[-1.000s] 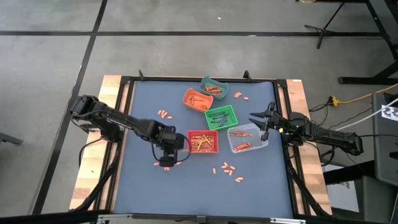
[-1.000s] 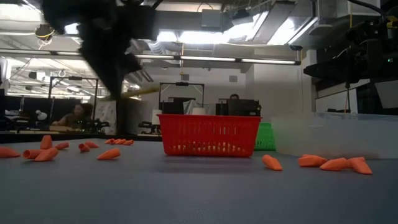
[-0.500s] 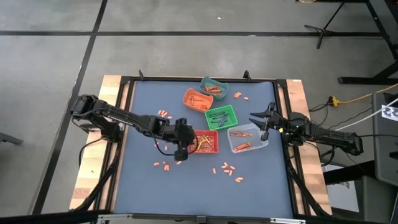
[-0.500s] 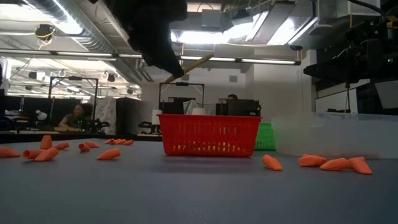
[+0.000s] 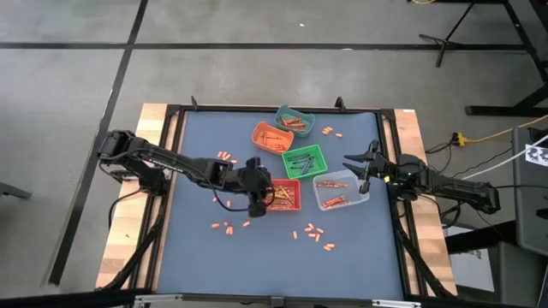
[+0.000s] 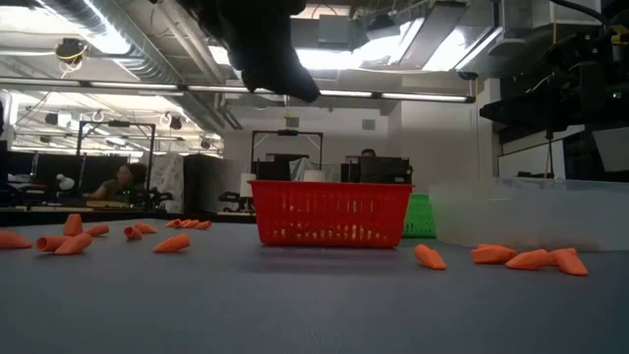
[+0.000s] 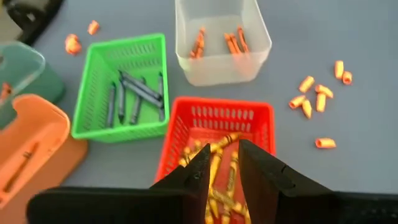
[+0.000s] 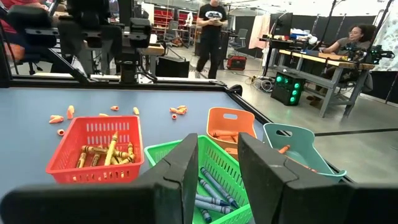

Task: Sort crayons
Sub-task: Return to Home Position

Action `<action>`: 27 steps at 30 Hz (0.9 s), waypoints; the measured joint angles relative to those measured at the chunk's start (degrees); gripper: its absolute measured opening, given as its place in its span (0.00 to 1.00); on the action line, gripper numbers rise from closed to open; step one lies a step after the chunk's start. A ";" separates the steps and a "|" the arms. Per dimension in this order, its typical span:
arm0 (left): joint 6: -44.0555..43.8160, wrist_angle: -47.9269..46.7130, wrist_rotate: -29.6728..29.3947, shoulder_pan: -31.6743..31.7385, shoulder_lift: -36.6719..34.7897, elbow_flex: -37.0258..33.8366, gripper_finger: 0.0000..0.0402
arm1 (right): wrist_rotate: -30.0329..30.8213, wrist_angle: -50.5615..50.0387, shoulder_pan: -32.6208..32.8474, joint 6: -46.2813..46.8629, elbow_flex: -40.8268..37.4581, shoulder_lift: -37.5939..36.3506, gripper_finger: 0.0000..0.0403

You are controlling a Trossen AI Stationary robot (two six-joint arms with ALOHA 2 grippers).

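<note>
The left gripper point(image 5: 259, 203) hangs over the left edge of the red bin point(image 5: 300, 195), its jaws narrowly parted and empty. Yellow crayons point(image 7: 217, 168) lie in that bin, dark ones in the green bin point(image 7: 93, 81), and orange stubs point(image 5: 312, 233) dot the table point(image 5: 197, 257). The right gripper point(image 5: 358, 167) waits at the table's right edge, jaws parted and empty.

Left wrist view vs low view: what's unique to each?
Left wrist only: bin contents, yellow crayons in the red bin, dark crayons in the green bin, plus the orange bin. Low only: the room and a seated person. Both: red and green bins, clear bin, loose orange stubs, left hand above the red bin.
</note>
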 joint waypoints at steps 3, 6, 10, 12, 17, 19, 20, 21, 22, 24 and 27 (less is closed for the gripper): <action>2.36 2.53 -0.18 0.69 -0.29 0.00 0.17 | -0.02 0.02 -0.01 0.02 0.00 -0.02 0.28; 5.85 3.65 -0.24 1.93 -1.29 1.86 0.17 | 0.00 0.02 0.00 0.00 0.00 0.00 0.28; 11.37 4.59 -0.54 4.54 -3.68 6.46 0.15 | -0.01 -0.04 -0.02 0.00 0.00 0.00 0.28; 13.94 3.04 0.00 6.03 -5.60 8.27 0.12 | -0.07 0.02 0.00 0.02 0.00 -0.04 0.28; 17.10 -1.44 1.58 9.75 -11.58 10.17 0.02 | -0.48 -0.08 0.00 0.01 0.00 0.00 0.28; 17.06 -3.48 1.65 11.11 -14.83 9.48 0.01 | -0.52 -0.04 0.00 0.02 0.00 -0.01 0.28; 17.05 -4.58 1.63 11.56 -16.48 8.76 0.01 | -0.59 -0.08 0.00 0.02 0.00 -0.02 0.28; 16.97 -5.15 1.58 11.87 -18.21 8.19 0.02 | -0.63 -0.11 -0.01 0.01 0.00 0.00 0.28; 16.80 -5.71 1.61 12.12 -19.94 7.30 0.02 | -0.61 -0.08 0.00 0.00 0.00 0.00 0.28; 16.67 -6.44 1.74 12.25 -23.81 4.76 0.01 | -0.66 -0.09 0.00 0.00 0.00 -0.02 0.28; 16.48 -5.62 1.76 11.79 -30.12 -0.45 0.00 | -0.72 -0.09 0.00 0.02 0.00 -0.02 0.28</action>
